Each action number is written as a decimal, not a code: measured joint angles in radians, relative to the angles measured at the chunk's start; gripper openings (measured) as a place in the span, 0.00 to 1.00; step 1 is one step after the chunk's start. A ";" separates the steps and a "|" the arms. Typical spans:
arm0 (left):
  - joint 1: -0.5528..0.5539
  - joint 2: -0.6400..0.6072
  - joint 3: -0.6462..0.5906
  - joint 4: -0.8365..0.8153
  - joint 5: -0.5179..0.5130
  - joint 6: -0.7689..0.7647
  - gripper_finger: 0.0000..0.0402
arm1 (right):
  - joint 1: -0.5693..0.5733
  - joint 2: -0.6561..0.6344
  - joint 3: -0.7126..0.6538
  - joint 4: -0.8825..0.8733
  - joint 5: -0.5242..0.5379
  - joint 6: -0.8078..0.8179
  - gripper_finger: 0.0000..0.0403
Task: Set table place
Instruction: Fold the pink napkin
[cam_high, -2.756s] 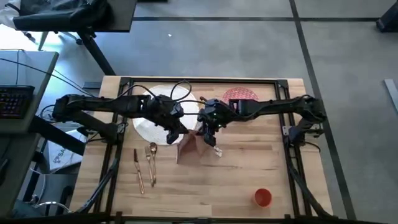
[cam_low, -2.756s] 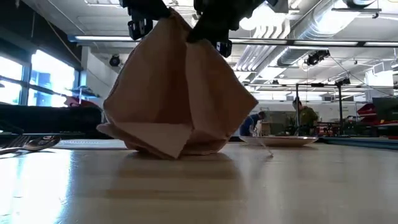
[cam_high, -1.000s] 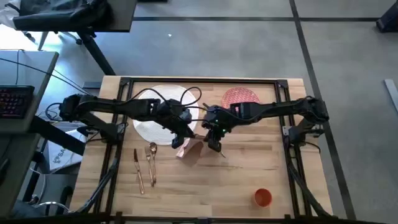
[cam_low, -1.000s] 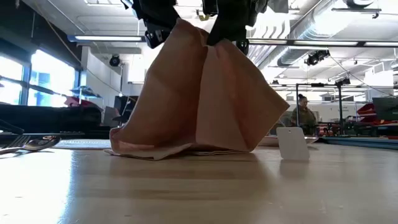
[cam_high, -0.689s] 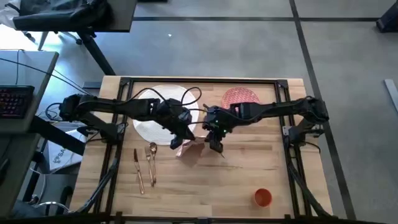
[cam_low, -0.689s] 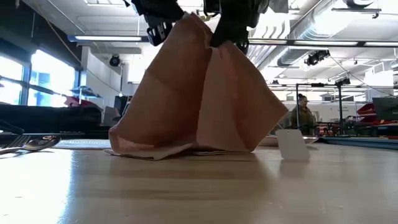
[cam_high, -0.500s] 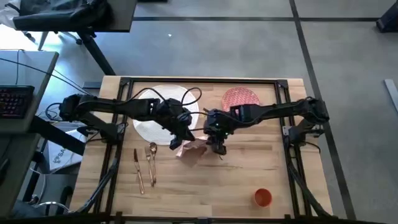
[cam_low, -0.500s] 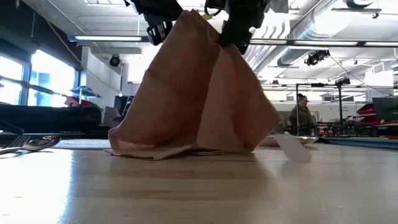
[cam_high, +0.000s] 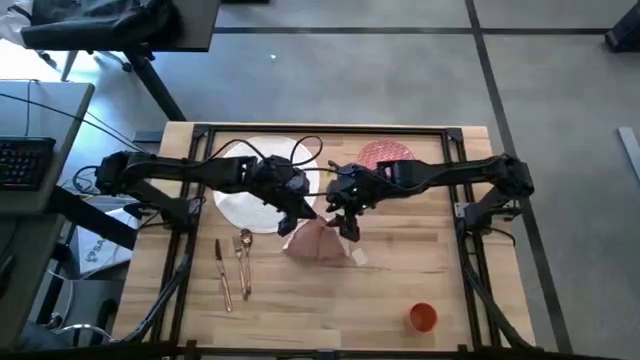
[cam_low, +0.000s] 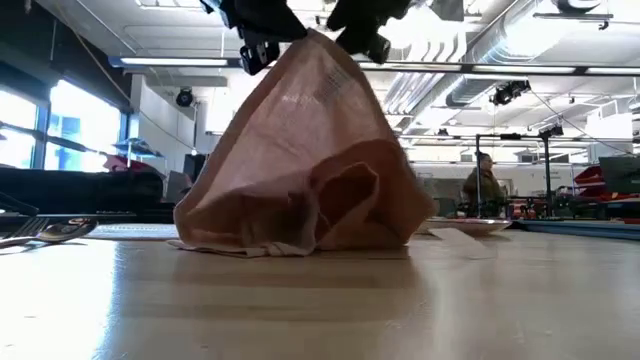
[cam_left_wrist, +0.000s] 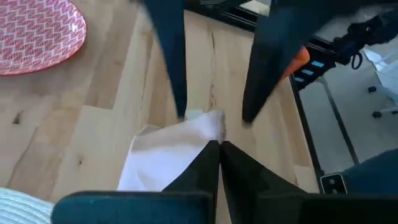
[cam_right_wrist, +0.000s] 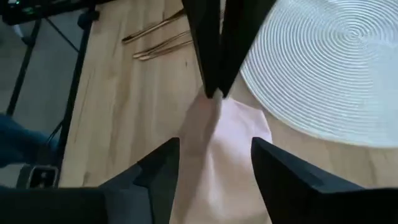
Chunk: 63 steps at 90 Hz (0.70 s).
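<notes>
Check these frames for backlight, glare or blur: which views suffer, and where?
Low view: bright windows and ceiling lights behind leave both arms as dark silhouettes above the napkin, and the near table is soft. Left wrist view: the right gripper is motion-smeared. Right wrist view: its own fingers are blurred, close to the lens. High view: evenly lit, no glare.
</notes>
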 joint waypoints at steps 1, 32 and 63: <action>0.000 0.000 0.000 0.001 -0.001 0.000 0.00 | 0.001 0.004 0.000 0.003 0.004 0.002 0.44; 0.000 -0.011 0.000 0.005 -0.004 -0.020 0.00 | 0.001 0.055 0.002 0.002 0.108 0.109 0.14; -0.001 -0.172 0.100 -0.033 -0.233 0.057 0.01 | -0.030 0.011 0.437 -0.374 0.331 0.169 0.00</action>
